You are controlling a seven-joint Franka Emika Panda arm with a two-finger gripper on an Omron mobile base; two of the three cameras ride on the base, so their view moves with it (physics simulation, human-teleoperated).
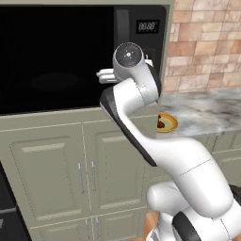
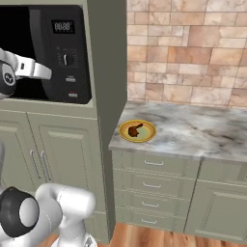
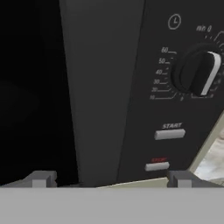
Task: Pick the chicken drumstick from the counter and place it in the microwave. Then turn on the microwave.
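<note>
Brick backsplash and a marbled bench (image 2: 202, 130) fill the right of both base views. On the bench, right of the microwave (image 2: 58, 53), the chicken drumstick (image 2: 135, 129) lies on a yellow plate (image 2: 149, 136), bone end toward upper right. Seen through the hand camera, the pincer (image 3: 111, 178) is spread and empty, facing the control panel, so the drumstick lies down and rightward. The microwave's interior is too dark to read.
</note>
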